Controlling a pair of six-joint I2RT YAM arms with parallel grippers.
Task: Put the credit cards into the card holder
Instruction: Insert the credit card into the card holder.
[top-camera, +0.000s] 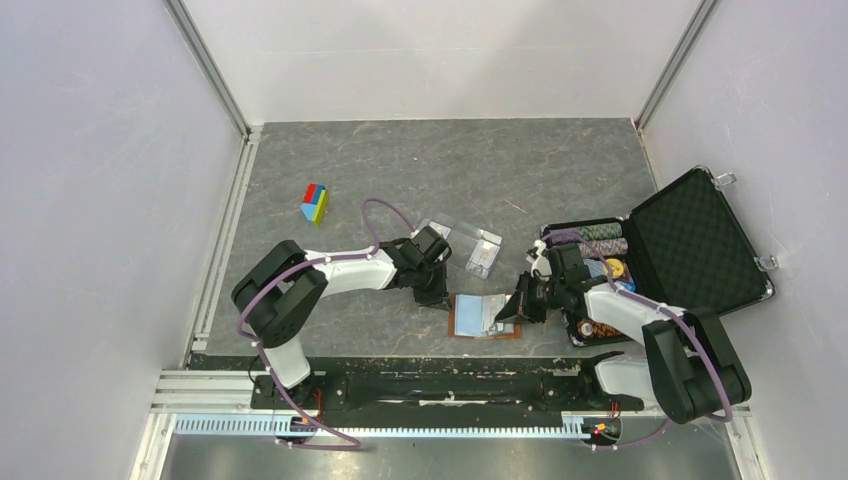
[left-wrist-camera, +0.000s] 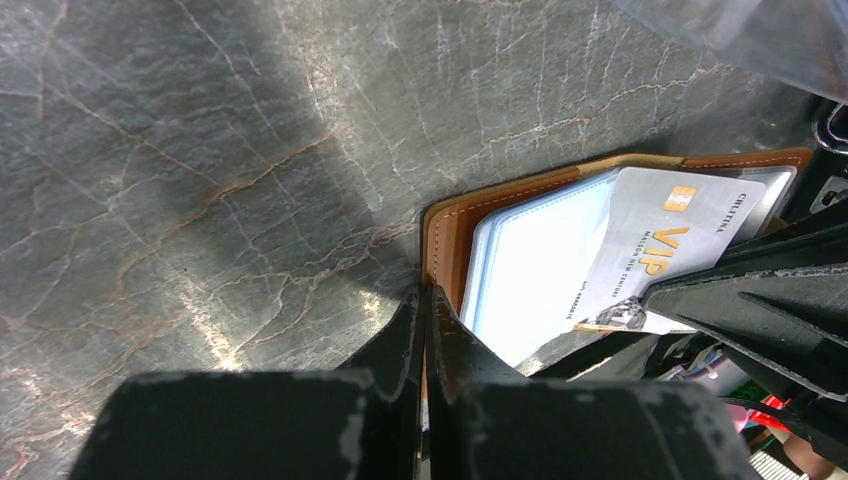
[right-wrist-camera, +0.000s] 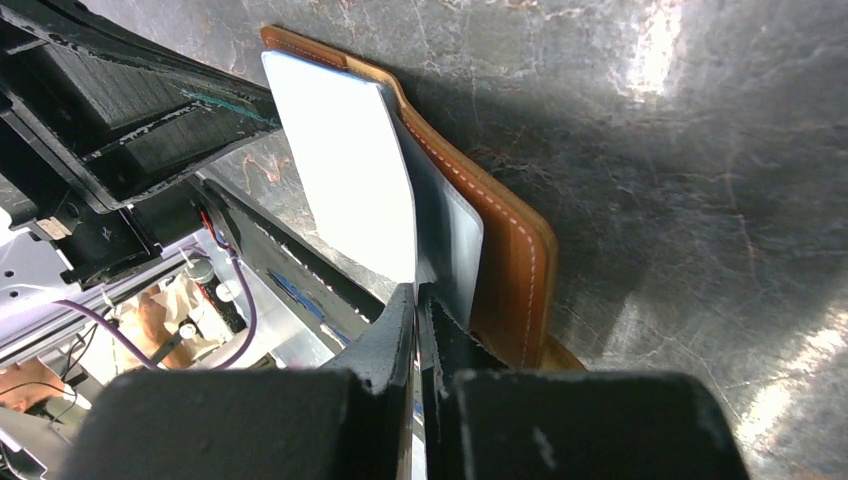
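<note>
Where the overhead camera looks down: a brown wallet (top-camera: 470, 318) lies open on the grey table (top-camera: 400, 170), near the front edge and between the two arms.
Left gripper, overhead: the left gripper (top-camera: 443, 297) sits at the wallet's left edge.
Right gripper, overhead: the right gripper (top-camera: 508, 312) reaches over the wallet's right half.
Surroundings: a clear tray (top-camera: 472, 247) stands just behind the wallet, an open black case (top-camera: 690, 240) stands at the right, and a coloured block (top-camera: 315, 203) lies well apart on the left.
Left wrist view: the fingers are pressed together and appear to pinch the wallet's raised left edge. A pale card (left-wrist-camera: 665, 235) printed "VIP" lies slanted across the clear sleeves (left-wrist-camera: 530, 270).
Right wrist view: the fingers are clamped on the card's near edge. Its blank face leans against the wallet's inner side.
Progress: I judge one card to be at the wallet but not yet seated. Whether its far end has entered a slot cannot be told.
Left to do: push this card home. Whether more cards wait in the tray is too small to tell.
</note>
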